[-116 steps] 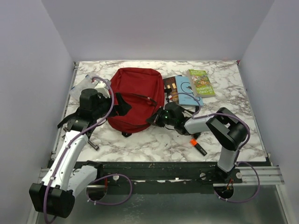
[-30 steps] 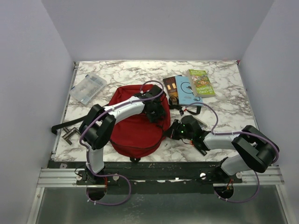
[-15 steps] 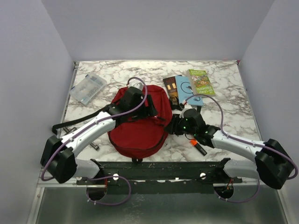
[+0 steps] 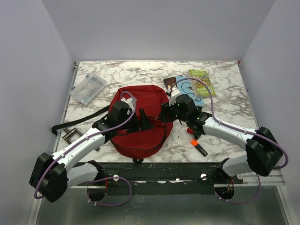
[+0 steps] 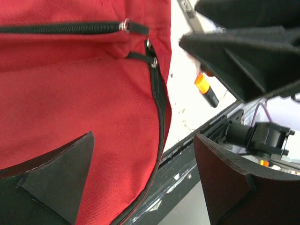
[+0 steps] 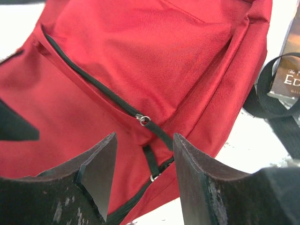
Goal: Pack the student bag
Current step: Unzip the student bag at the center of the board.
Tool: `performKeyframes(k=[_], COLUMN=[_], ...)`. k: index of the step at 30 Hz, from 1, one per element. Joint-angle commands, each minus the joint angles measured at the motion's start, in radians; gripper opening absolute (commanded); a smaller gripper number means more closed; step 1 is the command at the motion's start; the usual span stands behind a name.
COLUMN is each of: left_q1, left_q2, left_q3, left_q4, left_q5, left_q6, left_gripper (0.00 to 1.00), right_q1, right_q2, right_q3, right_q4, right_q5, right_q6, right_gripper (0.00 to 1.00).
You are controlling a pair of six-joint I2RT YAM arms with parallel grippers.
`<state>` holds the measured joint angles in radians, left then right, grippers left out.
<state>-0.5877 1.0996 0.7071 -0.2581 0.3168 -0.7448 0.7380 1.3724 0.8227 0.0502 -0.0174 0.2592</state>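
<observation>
The student bag [image 4: 140,124], dark red with black zippers, lies flat in the middle of the table. My left gripper [image 4: 143,123] hovers over its front panel, open wide, with red fabric [image 5: 84,93], a black zipper and the table's front edge showing between the fingers [image 5: 61,173]. My right gripper [image 4: 167,112] is at the bag's right edge, open. Its fingers [image 6: 96,168] straddle a zipper pull [image 6: 153,177] without touching it. A second pull [image 6: 143,119] lies just beyond. Both pulls [image 5: 125,26] also show in the left wrist view, near the right gripper's dark body [image 5: 243,47].
A clear plastic case [image 4: 88,88] lies at the back left. Three books [image 4: 201,82] lie at the back right, one seen close [image 6: 288,79] beside a black strap [image 6: 276,105]. An orange-tipped marker [image 4: 197,146] lies near the front edge, right of the bag. Another strap [image 4: 77,122] trails left.
The right gripper has opened. The left arm has moved right and come down over the bag. The right gripper has risen and moved to the bag's upper right edge.
</observation>
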Motion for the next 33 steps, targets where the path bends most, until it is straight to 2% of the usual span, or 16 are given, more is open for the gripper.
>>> performKeyframes(k=[1, 4, 11, 14, 20, 24, 27, 28, 33], left_q1=[-0.035, -0.037, -0.041, -0.041, -0.040, -0.037, -0.028, -0.024, -0.011], left_q2=[0.014, 0.032, 0.046, 0.046, 0.029, -0.001, -0.007, -0.008, -0.005], left_q3=[-0.080, -0.106, -0.165, -0.180, -0.147, -0.109, -0.067, -0.051, 0.007], left_q4=[0.100, 0.125, 0.167, 0.176, 0.168, 0.124, 0.077, 0.057, 0.012], left_q5=[0.090, 0.104, 0.113, 0.113, 0.128, 0.116, 0.107, 0.107, 0.089], left_q6=[-0.033, -0.047, -0.057, -0.061, -0.042, -0.019, 0.002, 0.008, 0.030], left_gripper=[0.87, 0.84, 0.72, 0.65, 0.65, 0.70, 0.72, 0.72, 0.73], right_q1=[-0.019, -0.026, -0.057, -0.057, -0.057, -0.057, -0.057, -0.057, -0.066], right_q2=[0.099, 0.155, 0.237, 0.261, 0.310, 0.299, 0.308, 0.310, 0.275], right_q3=[0.039, 0.047, 0.075, 0.077, 0.099, 0.077, 0.099, 0.121, 0.134], right_q4=[-0.018, 0.002, -0.012, 0.005, 0.000, 0.040, 0.027, -0.015, -0.008], right_q5=[-0.088, -0.150, -0.090, -0.122, -0.259, -0.313, -0.353, -0.386, -0.473], right_q6=[-0.195, -0.241, -0.306, -0.338, -0.377, -0.341, -0.270, -0.263, 0.057], right_gripper=[0.55, 0.55, 0.53, 0.53, 0.51, 0.51, 0.43, 0.38, 0.07])
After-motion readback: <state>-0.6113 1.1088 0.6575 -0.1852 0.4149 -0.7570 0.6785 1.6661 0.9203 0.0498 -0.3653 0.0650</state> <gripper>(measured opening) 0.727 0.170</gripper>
